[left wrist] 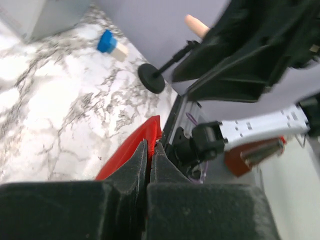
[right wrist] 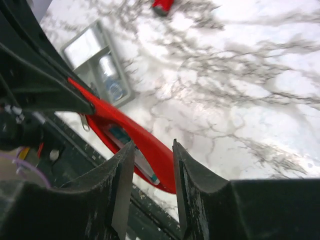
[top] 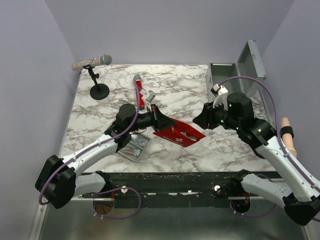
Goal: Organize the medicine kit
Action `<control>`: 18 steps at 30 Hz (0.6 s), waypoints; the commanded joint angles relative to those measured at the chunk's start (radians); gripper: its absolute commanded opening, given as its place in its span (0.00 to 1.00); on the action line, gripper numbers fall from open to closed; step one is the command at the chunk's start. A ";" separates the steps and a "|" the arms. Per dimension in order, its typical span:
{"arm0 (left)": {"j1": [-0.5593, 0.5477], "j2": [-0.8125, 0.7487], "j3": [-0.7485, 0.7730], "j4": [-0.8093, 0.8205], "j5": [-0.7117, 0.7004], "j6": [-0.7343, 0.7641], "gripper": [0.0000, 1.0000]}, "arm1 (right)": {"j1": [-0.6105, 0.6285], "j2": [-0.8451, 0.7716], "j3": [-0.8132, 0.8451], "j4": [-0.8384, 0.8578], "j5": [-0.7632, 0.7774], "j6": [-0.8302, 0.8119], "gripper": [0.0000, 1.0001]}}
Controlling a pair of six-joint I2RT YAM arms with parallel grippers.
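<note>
A grey sheet-metal box with square corners sits at the far right corner of the white-and-grey marbled bench point(top: 105, 112), its hinged lid point(top: 252, 59) standing open against the wall. Near the middle hangs the medicine kit, a flat, glossy red pouch point(top: 180, 134) with white markings. The left arm stretches across the bench. The left hand point(top: 159, 116) has its dark, rough-padded fingers point(left wrist: 135, 167) pressed together on the pouch's raised edge. The right arm bends in from the side. The right hand point(top: 198, 120) hangs tilted over the pouch's other end, fingers point(right wrist: 122, 185) parted by a narrow gap, gripping nothing. A shallow grey tray point(top: 134, 148) lies beside the left wrist.
</note>
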State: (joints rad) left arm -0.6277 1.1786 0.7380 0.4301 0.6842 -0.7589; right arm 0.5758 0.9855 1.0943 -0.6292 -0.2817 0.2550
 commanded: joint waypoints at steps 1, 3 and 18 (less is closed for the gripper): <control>-0.076 -0.031 -0.138 0.209 -0.440 -0.236 0.00 | 0.002 -0.080 -0.056 0.075 0.277 0.056 0.44; -0.098 -0.022 -0.192 0.258 -0.585 -0.318 0.00 | 0.002 -0.113 -0.091 0.097 0.341 0.075 0.44; -0.195 -0.045 -0.219 -0.060 -1.016 -0.297 0.00 | 0.004 -0.084 -0.306 0.220 0.188 0.135 0.44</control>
State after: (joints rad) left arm -0.8185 1.1717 0.5053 0.5098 -0.1951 -1.0702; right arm 0.5758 0.8753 0.7956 -0.4644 -0.0250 0.3656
